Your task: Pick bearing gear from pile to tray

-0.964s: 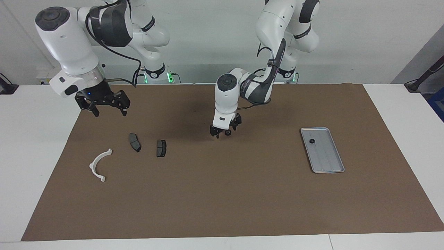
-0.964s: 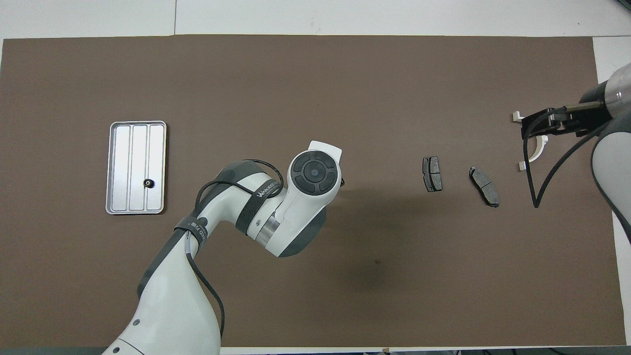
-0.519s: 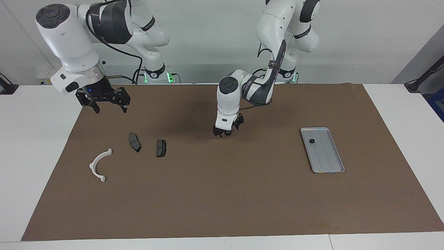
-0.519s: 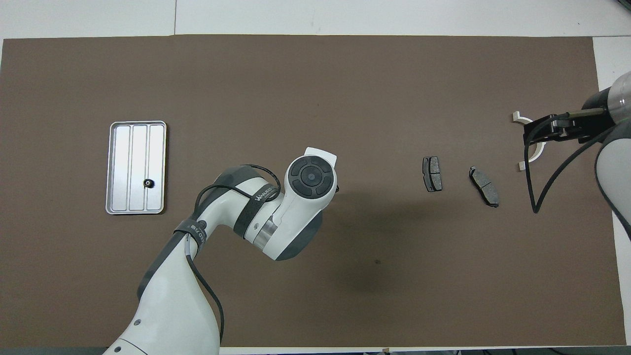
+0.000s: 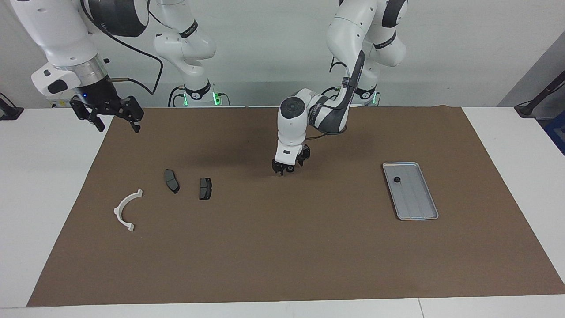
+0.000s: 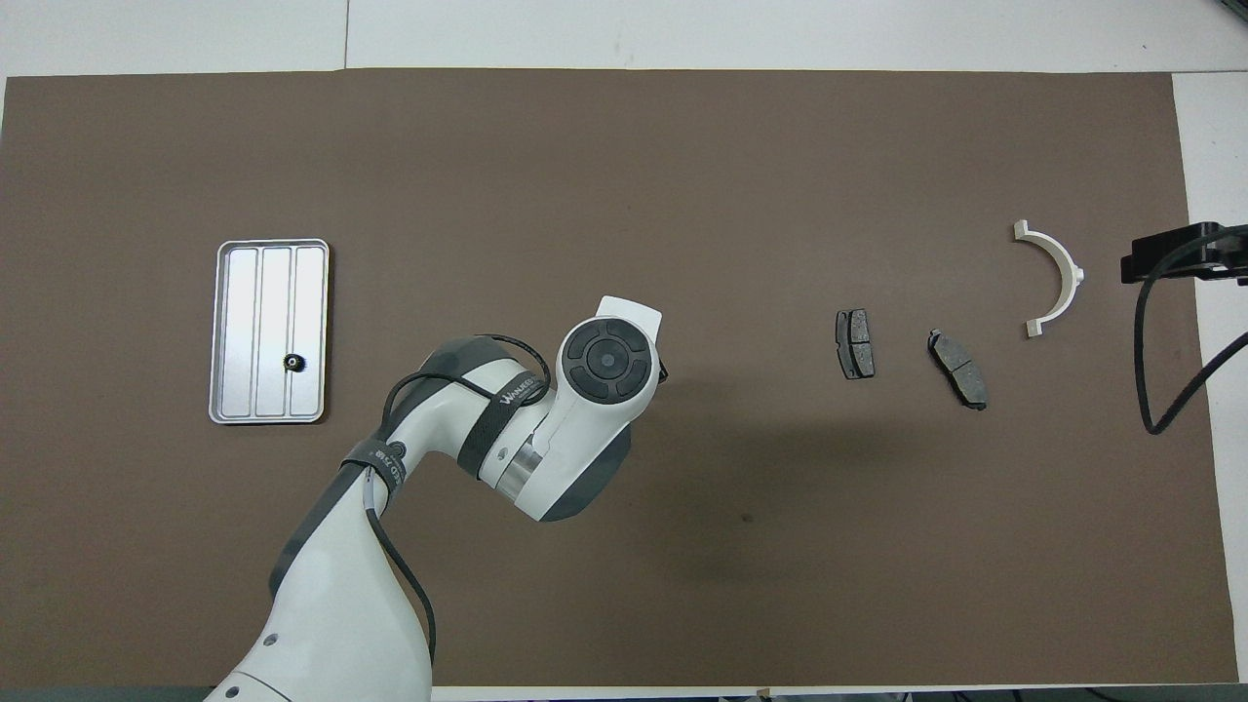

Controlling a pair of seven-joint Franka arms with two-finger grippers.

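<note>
At the middle of the brown mat (image 5: 282,247), the left gripper (image 5: 286,167) stood low with a small black bearing gear (image 5: 289,168) between its fingertips; whether the fingers had clamped on it or merely flanked it could not be told; from overhead the arm's wrist hid both. The tray (image 6: 226,331) lay flat near the mat's edge at the left arm's end of the table, its long axis running from the robots' edge toward the farther edge, ridges along the same line; a second black gear (image 6: 292,364) sat inside it, in the lane nearest the mat's middle, toward the tray's robot-side end. The pile's remaining pieces lay toward the right arm's end: two dark brake-pad plates (image 5: 205,188) side by side, and a white plastic arc (image 5: 125,209) closer to that end of the mat. The right gripper (image 5: 113,121) hung high over the right arm's end of the mat, fingers spread apart and carrying nothing.
</note>
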